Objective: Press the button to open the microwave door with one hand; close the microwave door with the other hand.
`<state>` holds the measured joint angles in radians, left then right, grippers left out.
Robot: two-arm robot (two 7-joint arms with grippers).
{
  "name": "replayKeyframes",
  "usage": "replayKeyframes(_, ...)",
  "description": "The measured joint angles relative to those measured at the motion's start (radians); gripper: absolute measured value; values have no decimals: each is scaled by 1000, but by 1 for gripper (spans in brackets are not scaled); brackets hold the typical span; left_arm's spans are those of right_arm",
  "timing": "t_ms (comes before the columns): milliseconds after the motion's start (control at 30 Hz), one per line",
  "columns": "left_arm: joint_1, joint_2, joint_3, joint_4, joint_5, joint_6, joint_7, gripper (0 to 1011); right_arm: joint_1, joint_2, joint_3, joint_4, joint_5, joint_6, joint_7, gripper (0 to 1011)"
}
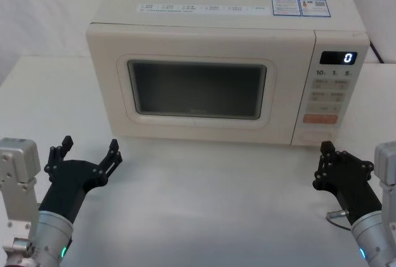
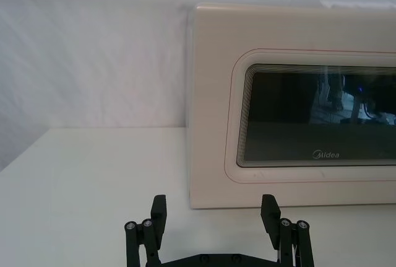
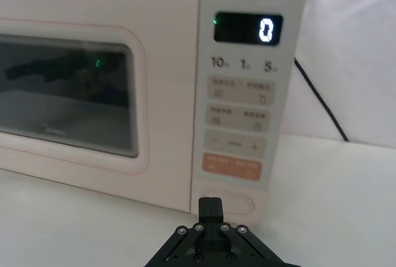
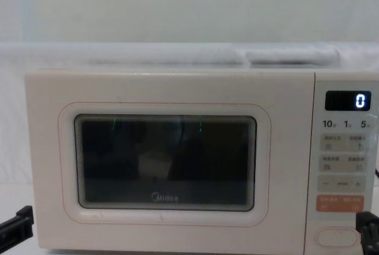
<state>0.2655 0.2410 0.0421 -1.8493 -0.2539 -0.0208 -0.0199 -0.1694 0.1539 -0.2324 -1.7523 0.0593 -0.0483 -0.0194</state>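
Head view shows the microwave [image 1: 229, 81] standing toward the back of the white tabletop [image 1: 204, 205], its front facing the robot and the microwave door [image 1: 198, 87] shut flush with the body. Grey "Midea" lettering sits low on the dark window in the chest view, and a thin orange line runs round the window frame. On the narrow control panel [image 4: 345, 163] the black display [image 4: 348, 100] reads "0"; below it stand "10", "1" and "5", then rows of small grey-labelled keys too fine to read, a minus and plus bar, and an orange key [image 4: 339, 203]. Lowest on the panel is the button [image 4: 337, 236], cream and unmarked. Blue-and-white stickers [image 1: 300, 5] lie on the oven's top, their print illegible. The right gripper [image 1: 327, 150] hovers just in front of the button with its jaws closed together, not clearly touching it. The left gripper [image 1: 90, 150] hangs over the tabletop before the door's left corner, jaws spread wide, holding nothing.
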Motion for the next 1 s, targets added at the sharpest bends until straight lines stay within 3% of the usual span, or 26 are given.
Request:
replayKeyframes(400,0,0,0,0,0,0,0,1001,37,-55,46,83,8,32,13,0)
replayKeyframes(1000,0,0,0,0,0,0,0,1001,121,-104,68,199,-22,37,64,0)
